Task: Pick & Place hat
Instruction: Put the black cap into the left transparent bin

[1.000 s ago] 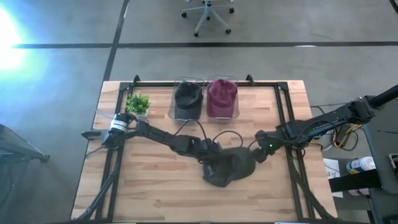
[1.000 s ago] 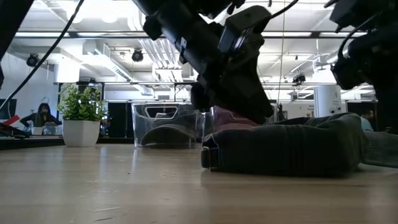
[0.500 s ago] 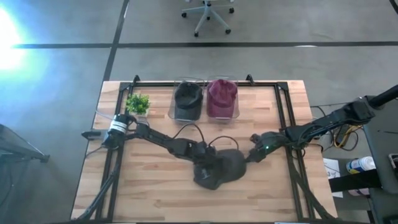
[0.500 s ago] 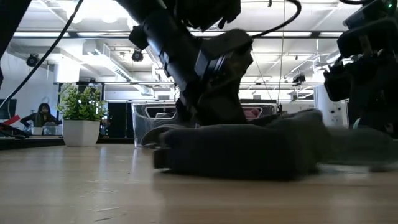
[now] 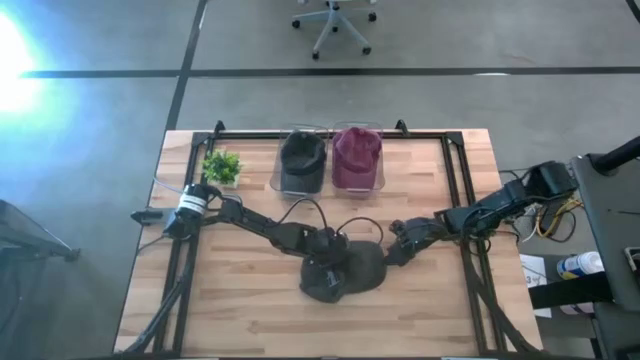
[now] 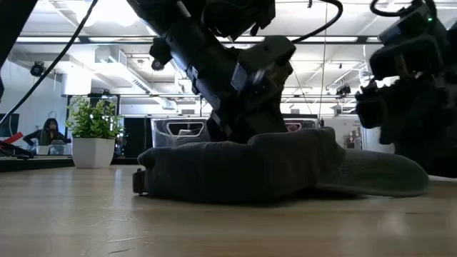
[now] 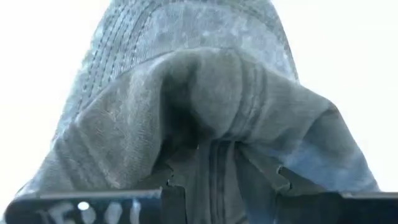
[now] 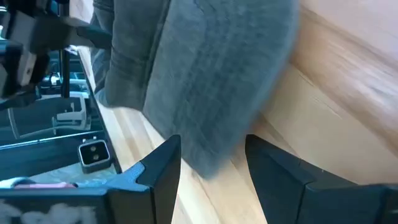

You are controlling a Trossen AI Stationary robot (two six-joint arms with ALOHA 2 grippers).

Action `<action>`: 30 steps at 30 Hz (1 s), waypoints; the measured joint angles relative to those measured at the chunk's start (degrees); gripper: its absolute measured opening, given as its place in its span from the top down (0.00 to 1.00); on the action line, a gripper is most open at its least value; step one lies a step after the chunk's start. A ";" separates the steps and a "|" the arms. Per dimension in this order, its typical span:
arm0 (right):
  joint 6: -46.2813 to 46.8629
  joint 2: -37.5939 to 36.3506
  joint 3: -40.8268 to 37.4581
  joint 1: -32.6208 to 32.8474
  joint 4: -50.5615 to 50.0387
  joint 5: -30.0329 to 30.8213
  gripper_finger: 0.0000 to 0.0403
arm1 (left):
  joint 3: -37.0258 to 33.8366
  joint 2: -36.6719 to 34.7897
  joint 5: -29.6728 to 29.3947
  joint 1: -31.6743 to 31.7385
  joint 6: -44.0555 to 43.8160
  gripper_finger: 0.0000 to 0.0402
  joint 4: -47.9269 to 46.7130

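A dark grey hat [image 5: 350,272] lies on the wooden table, its crown bunched up and its brim [image 6: 385,175] flat on the wood toward the right. My left gripper [image 5: 325,254] comes slanting down onto the crown from the left and is shut on its cloth [image 7: 217,112]. My right gripper [image 5: 392,250] stands open at the hat's right side. The brim's edge [image 8: 211,124] reaches into the gap between its two fingers. My left gripper pinches a bunched fold of the crown's cloth [image 7: 219,155] between its two fingers, slanting down from the table's left. The cloth puckers up around the fingers, and the rest of the hat [image 6: 235,168] rests on the table. My right gripper has the brim's edge between its fingers; I cannot tell whether they touch it.
Two clear bins at the far edge hold a black hat [image 5: 302,160] and a maroon hat [image 5: 357,158]. A small potted plant [image 5: 221,166] stands at the far left. Black frame rails [image 5: 455,200] run along the table's sides. Bare wood lies near the front edge.
The hat has slid toward the table's left, staying on the wood. My right gripper has moved left and down after it and tipped downward. My left gripper has sunk a little with the crown.
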 joint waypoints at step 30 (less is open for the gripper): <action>-72.33 0.89 46.91 2.43 -64.98 34.60 0.96 | -0.66 -40.71 -34.24 -5.38 -8.40 0.76 -21.37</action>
